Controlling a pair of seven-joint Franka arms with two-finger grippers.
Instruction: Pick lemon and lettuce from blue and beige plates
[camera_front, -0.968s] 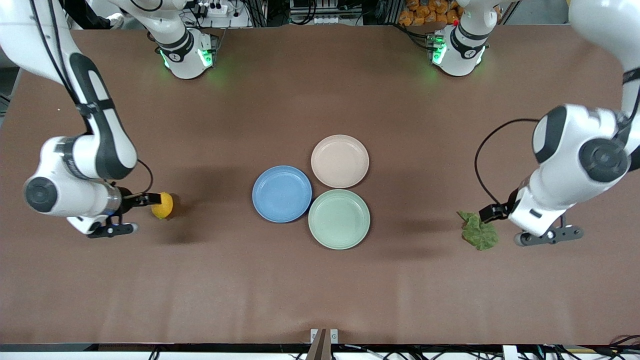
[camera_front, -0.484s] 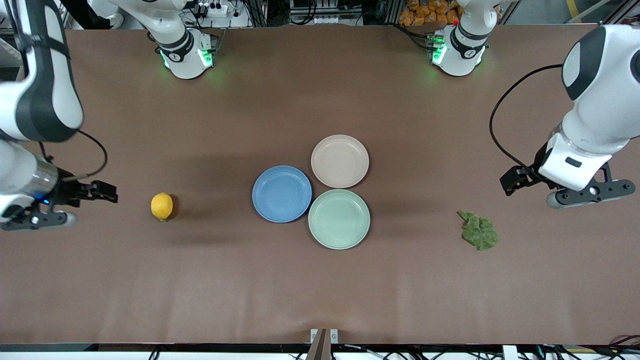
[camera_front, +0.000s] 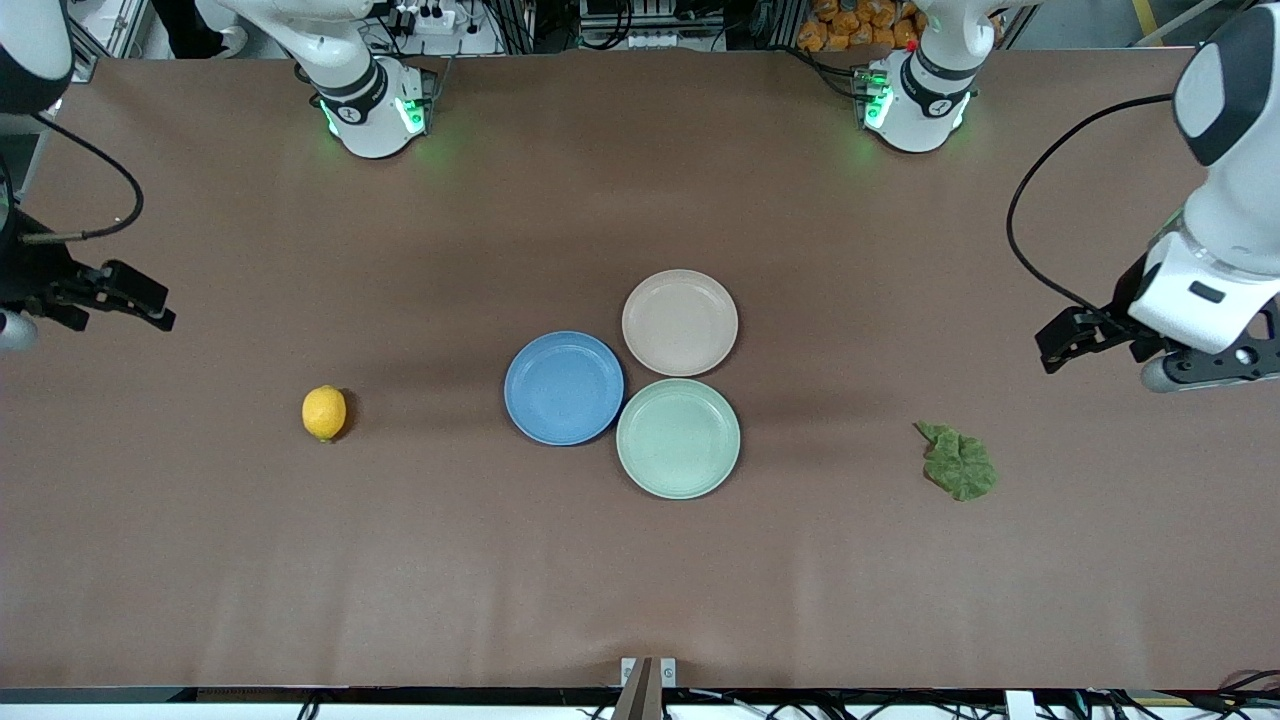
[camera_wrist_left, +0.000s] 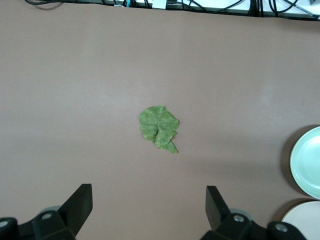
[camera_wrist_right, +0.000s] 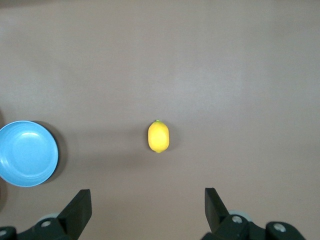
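Note:
The lemon (camera_front: 324, 412) lies on the bare table toward the right arm's end; it also shows in the right wrist view (camera_wrist_right: 158, 136). The lettuce (camera_front: 959, 462) lies flat on the table toward the left arm's end, also in the left wrist view (camera_wrist_left: 159, 127). The blue plate (camera_front: 563, 387) and the beige plate (camera_front: 680, 322) stand empty at the middle. My right gripper (camera_front: 150, 300) is open and empty, raised over the table's edge. My left gripper (camera_front: 1062, 345) is open and empty, raised above the table near the lettuce.
A mint-green plate (camera_front: 678, 437), empty, touches the blue and beige plates on the side nearer the front camera. The arm bases (camera_front: 375, 105) stand along the table's back edge.
Both grippers have let go and lifted away: the right one off the lemon, the left one off the lettuce, each drawing back toward its own end of the table. Lemon and lettuce stay put.

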